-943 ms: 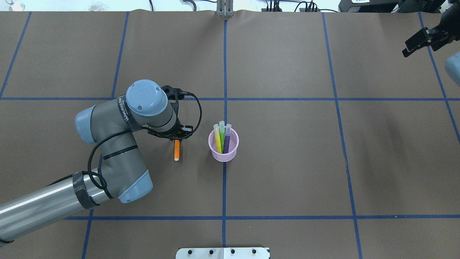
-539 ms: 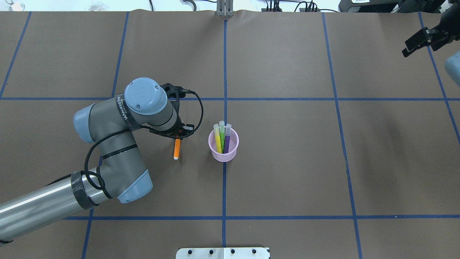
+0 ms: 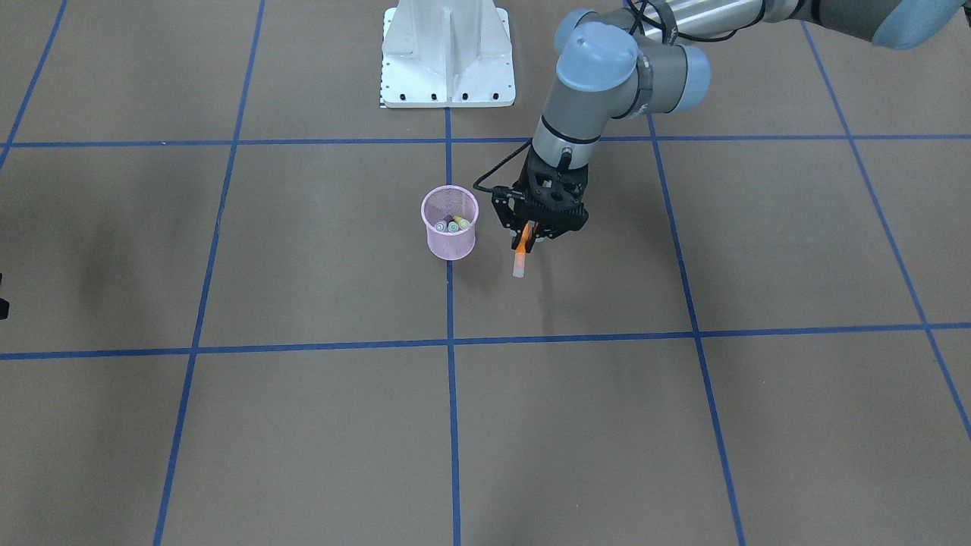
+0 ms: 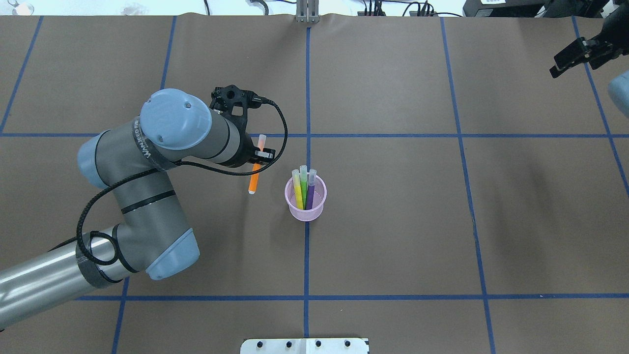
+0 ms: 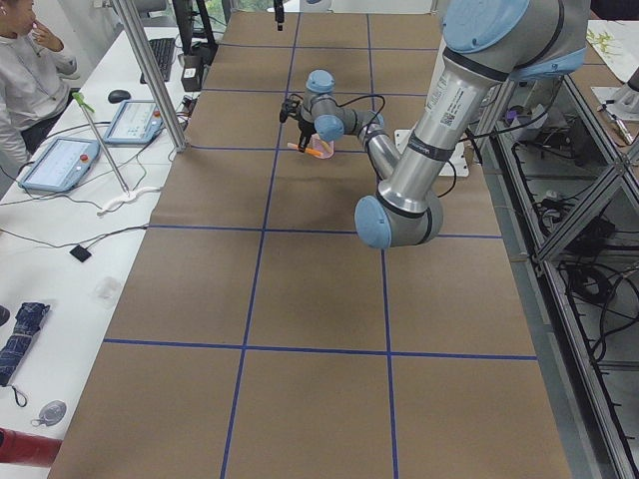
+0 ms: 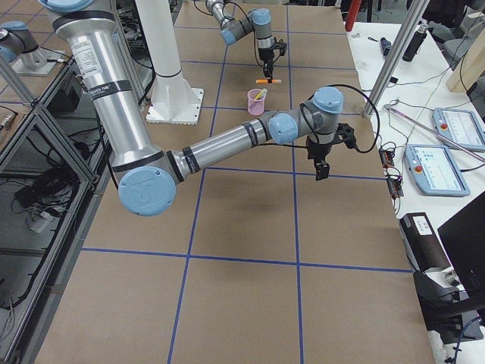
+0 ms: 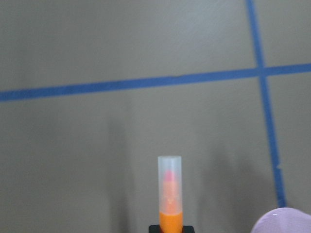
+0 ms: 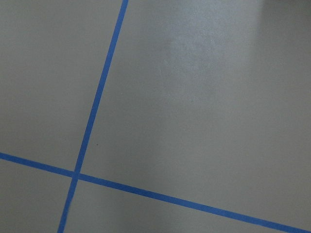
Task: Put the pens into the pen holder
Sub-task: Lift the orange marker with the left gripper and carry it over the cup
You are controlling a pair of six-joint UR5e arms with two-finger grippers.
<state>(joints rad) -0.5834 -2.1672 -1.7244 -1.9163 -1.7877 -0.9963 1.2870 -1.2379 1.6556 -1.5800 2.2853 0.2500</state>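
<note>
My left gripper (image 4: 257,158) is shut on the orange pen (image 4: 254,180) and holds it tilted above the table, just left of the pen holder (image 4: 305,205). The pen's clear cap points away from the robot. The front view shows the gripper (image 3: 529,235) with the orange pen (image 3: 520,256) hanging beside the pink mesh cup (image 3: 450,235). The yellow pen (image 4: 297,189), green pen (image 4: 303,184) and purple pen (image 4: 310,189) stand in the cup. The left wrist view shows the orange pen (image 7: 169,194) and the cup's rim (image 7: 286,221). My right gripper (image 4: 572,56) hovers at the far right; I cannot tell its jaws.
The white robot base (image 3: 447,53) stands at the near middle edge of the table. Blue tape lines (image 4: 307,135) divide the brown table cover into squares. Cables and equipment lie beyond the far edge.
My left gripper has lifted the orange pen off the table and carried it up and slightly toward the far side. The right arm has not moved.
</note>
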